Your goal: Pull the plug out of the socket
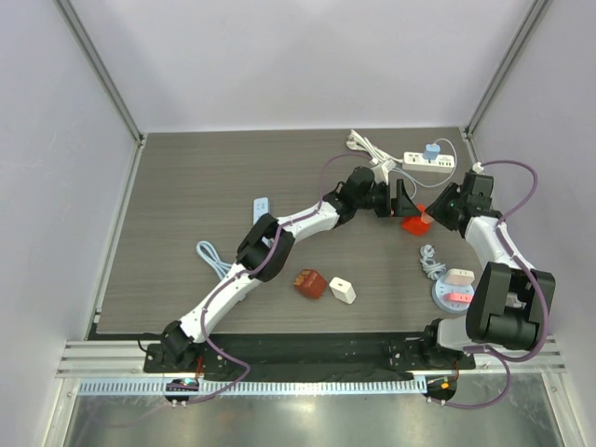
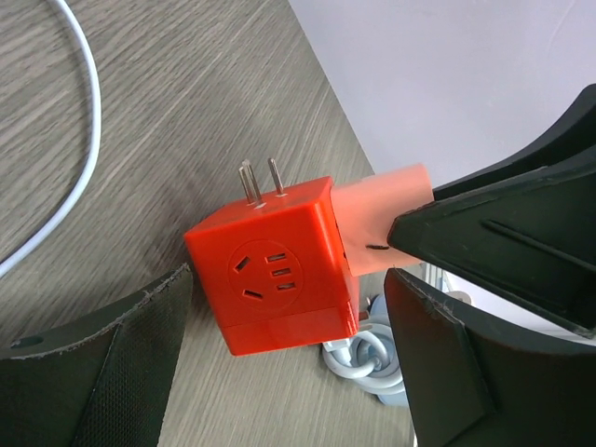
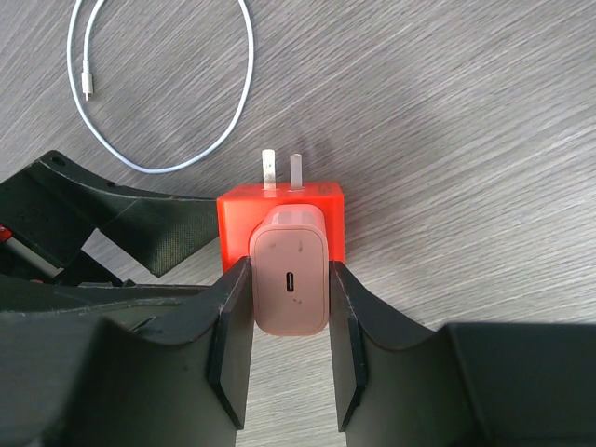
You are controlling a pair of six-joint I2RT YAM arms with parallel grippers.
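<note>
A red cube socket [image 1: 413, 224] with three metal prongs lies right of the table's centre, with a pale pink plug [image 3: 291, 277] seated in its side. My right gripper [image 3: 291, 291] is shut on the plug, one pad pressed on each flank; the top view shows it [image 1: 434, 214] just right of the socket. My left gripper [image 2: 289, 312] is open and straddles the socket [image 2: 275, 265] with a gap at each side. From above it [image 1: 402, 199] sits just left of the socket. The pink plug [image 2: 382, 219] sticks out of the cube's right face.
A white power strip [image 1: 430, 164] with a blue plug and white cable [image 1: 366, 144] lies at the back. A coiled cable [image 1: 429, 261] and a round dish [image 1: 438, 298] of adapters sit at the right. A dark red cube [image 1: 310, 283], white adapter [image 1: 342, 291] and blue cable [image 1: 212, 257] lie nearer.
</note>
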